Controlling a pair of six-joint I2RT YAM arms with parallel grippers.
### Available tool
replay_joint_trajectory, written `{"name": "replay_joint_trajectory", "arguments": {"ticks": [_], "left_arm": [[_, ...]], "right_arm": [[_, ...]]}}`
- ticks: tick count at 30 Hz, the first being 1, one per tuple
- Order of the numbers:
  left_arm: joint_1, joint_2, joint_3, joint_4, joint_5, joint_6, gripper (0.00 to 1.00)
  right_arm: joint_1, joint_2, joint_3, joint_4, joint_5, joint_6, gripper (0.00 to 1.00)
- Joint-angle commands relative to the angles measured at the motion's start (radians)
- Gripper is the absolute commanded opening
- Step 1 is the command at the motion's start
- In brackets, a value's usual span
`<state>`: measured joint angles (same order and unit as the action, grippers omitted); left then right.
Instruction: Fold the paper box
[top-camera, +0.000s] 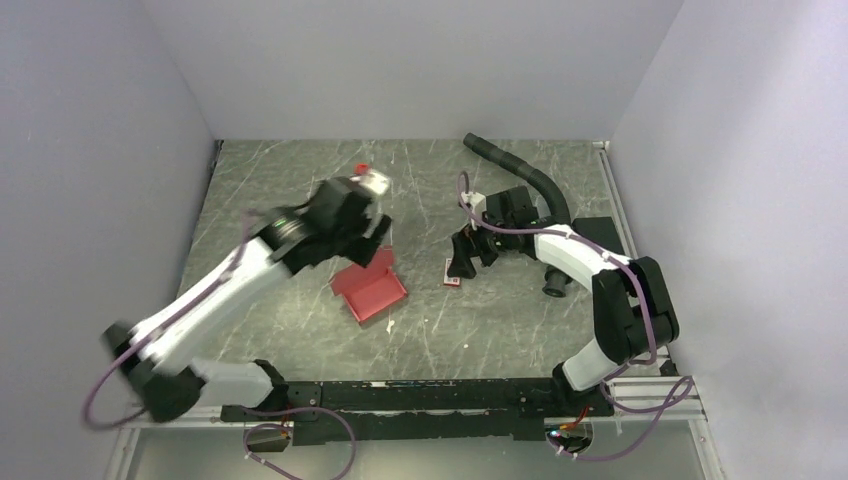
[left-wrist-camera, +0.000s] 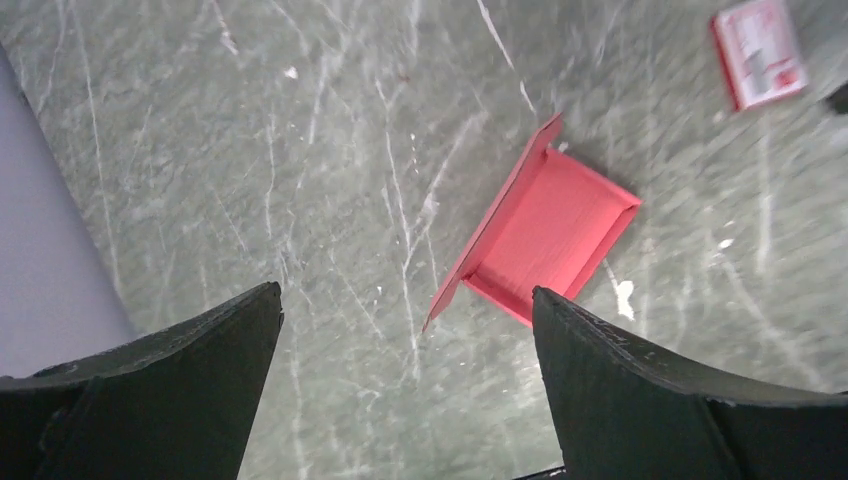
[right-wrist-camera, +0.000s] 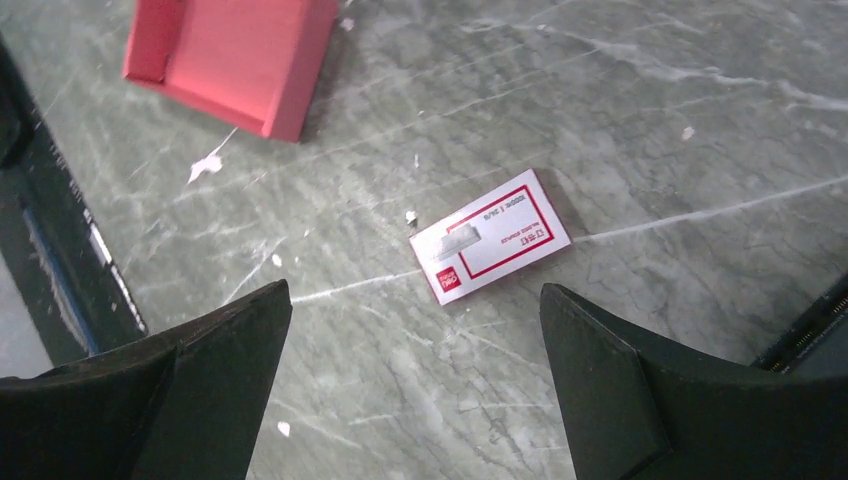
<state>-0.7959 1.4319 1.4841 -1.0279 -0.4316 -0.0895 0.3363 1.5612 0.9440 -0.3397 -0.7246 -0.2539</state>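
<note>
**Q:** Fig. 1, overhead view — where is the paper box (top-camera: 370, 288)?

**A:** On the grey marbled table (top-camera: 500, 330), near the middle and on the left arm's side. It lies apart from both grippers; nothing touches it.

**Q:** Its form?

**A:** Partly folded. The left wrist view shows the paper box (left-wrist-camera: 555, 235) as a shallow open tray with low walls raised on three sides. One longer flap stands along the fourth edge and runs past the corners. The inside faces up.

**Q:** Left gripper (top-camera: 375, 228)?

**A:** Released. In its own camera the left gripper (left-wrist-camera: 405, 295) has its two dark fingers (left-wrist-camera: 190, 380) spread wide with only bare table between them. The box lies beyond the fingertips. The overhead view shows this arm blurred, with its wrist above the box's far edge.

**Q:** Right gripper (top-camera: 465, 262)?

**A:** Also released and empty. The right gripper (right-wrist-camera: 415, 290) has its fingers parted above the table — the small red-and-white card (right-wrist-camera: 490, 236) lies flat just beyond them. A corner of the paper box (right-wrist-camera: 230, 55) shows at the upper left of that view.

**Q:** Card relative to box?

**A:** Overhead, the card (top-camera: 452, 272) sits to the box's right, near it but not touching. It also appears at the upper right of the left wrist view (left-wrist-camera: 760, 52). A black flat pad (top-camera: 600, 230) lies near the table's right edge, behind the right arm.
</note>
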Motion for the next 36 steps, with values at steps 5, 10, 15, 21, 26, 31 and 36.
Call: {"name": "replay_joint_trajectory", "arguments": {"ticks": [5, 10, 15, 21, 26, 31, 36], "left_arm": [[0.118, -0.613, -0.451, 0.342, 0.011, -0.140, 0.99], [0.127, -0.748, -0.572, 0.315, -0.129, -0.141, 1.00], [0.127, -0.779, -0.601, 0.311, -0.203, -0.129, 0.99], [0.127, -0.781, -0.607, 0.308, -0.220, -0.133, 0.99], [0.129, -0.775, -0.604, 0.301, -0.216, -0.135, 0.99], [0.132, -0.784, -0.599, 0.293, -0.217, -0.140, 1.00], [0.136, -0.799, -0.603, 0.298, -0.210, -0.138, 1.00]], "right_arm": [[0.153, -0.009, -0.014, 0.154, 0.457, 0.357, 1.00], [0.227, 0.011, -0.012, 0.166, 0.666, 0.462, 1.00], [0.271, 0.060, -0.006, 0.161, 0.733, 0.499, 0.99], [0.283, 0.100, 0.005, 0.160, 0.775, 0.529, 0.91], [0.286, 0.144, 0.017, 0.146, 0.775, 0.532, 0.79], [0.288, 0.171, 0.023, 0.138, 0.772, 0.517, 0.68], [0.288, 0.156, 0.015, 0.161, 0.821, 0.459, 0.48]]}}
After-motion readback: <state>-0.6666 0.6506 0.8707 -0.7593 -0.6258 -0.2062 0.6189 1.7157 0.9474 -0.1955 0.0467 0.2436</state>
